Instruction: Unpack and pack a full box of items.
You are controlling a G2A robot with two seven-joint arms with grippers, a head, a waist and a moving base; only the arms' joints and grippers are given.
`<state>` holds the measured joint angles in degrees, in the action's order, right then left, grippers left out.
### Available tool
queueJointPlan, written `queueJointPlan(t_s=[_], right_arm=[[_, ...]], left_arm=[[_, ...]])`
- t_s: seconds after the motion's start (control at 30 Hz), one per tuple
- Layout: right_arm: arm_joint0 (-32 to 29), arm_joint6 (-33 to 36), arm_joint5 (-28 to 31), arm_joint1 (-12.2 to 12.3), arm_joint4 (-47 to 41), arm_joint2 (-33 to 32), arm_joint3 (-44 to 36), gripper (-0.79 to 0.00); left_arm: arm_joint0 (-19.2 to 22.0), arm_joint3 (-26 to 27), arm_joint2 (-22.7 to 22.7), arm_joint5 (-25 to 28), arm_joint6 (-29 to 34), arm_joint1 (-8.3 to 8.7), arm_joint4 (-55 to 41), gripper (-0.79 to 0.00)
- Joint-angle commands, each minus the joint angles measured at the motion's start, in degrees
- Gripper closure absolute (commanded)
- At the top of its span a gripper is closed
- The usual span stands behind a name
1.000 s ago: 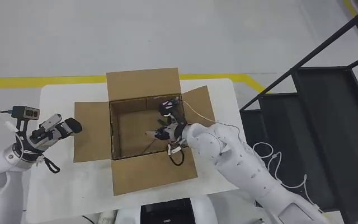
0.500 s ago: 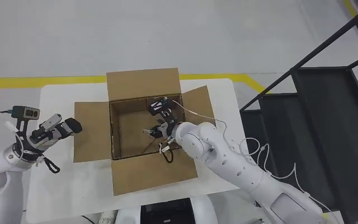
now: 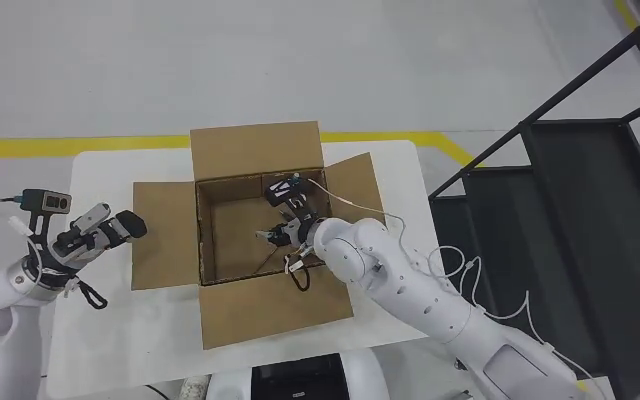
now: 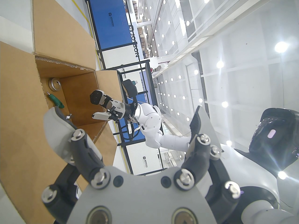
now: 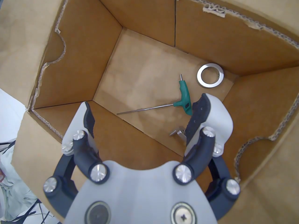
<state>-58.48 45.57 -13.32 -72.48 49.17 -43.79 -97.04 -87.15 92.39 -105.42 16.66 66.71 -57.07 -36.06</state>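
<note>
You're looking at a plain brown box (image 5: 144, 24), a green-handled hex key (image 5: 184, 96) with a silver shaft, a shiny silver ring (image 5: 199, 75), and a white table (image 3: 130, 340).

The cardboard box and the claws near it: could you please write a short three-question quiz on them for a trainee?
1. True or false: the right claw is shut on the green T-handle hex key.
2. Where is the left claw? A: inside the cardboard box. B: outside the box, off to one side. C: resting on the metal ring.
3. How many items lie on the box floor?
Key: 1. False; it is open above the box floor and holds nothing. 2. B. 3. Three: the hex key, the ring and a small metal part.
</note>
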Motion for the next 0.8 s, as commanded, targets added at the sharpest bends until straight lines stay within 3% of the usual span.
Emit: queueJointPlan(t_s=[0.0,0.37,0.77], right_arm=[[0.64,0.06,0.71,-0.18,0.5,0.41,1.04,-0.785],[12.24,5.73,-6.08,-6.03,-0.57,9.12,15.09,-0.785],[15.61,-0.62,-11.94,-11.95,-2.73,14.3,28.87,-0.785]], left_arm=[[0.0,0.0,0.0,0.0,0.0,0.0,0.0,-0.785],[0.0,0.0,0.0,0.0,0.0,0.0,0.0,-0.785],[0.0,0.0,0.0,0.0,0.0,0.0,0.0,-0.785]])
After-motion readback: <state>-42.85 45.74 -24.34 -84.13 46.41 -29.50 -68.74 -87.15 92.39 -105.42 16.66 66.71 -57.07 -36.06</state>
